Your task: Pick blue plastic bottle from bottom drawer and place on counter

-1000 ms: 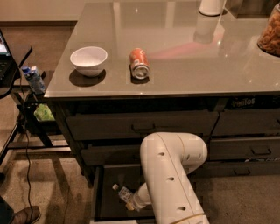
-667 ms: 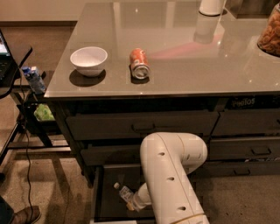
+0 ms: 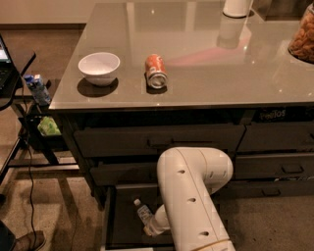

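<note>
The blue plastic bottle, small and clear with a white cap, lies in the open bottom drawer, cap pointing toward the back left. My white arm reaches down over the drawer. My gripper is at the bottle's lower end, mostly hidden behind the arm. The glossy grey-beige counter spans the upper part of the view above the dark drawers.
On the counter are a white bowl, an orange soda can lying on its side, a white cylinder and a jar of snacks. Two shut upper drawers are above. A black side table and a blue-and-white carton stand at left.
</note>
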`<action>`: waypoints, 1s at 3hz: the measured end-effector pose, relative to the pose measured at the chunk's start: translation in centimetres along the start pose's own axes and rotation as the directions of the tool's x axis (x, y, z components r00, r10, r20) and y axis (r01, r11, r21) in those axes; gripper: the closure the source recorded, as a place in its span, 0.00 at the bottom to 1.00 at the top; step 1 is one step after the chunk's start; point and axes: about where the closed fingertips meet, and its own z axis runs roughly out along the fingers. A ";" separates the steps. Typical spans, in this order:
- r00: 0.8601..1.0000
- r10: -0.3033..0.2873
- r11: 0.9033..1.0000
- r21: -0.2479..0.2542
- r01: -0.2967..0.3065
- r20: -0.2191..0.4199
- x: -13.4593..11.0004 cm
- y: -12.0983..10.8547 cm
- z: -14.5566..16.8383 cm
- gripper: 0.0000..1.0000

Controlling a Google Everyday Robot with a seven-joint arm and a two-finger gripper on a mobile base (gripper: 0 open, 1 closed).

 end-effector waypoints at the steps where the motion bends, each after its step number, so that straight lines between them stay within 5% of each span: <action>1: 1.000 0.000 1.000 0.000 0.000 0.000 -0.1 0.1 -0.2 1.00; 3: 0.986 0.001 1.000 -0.001 -0.001 0.166 -1.6 -1.3 -7.0 1.00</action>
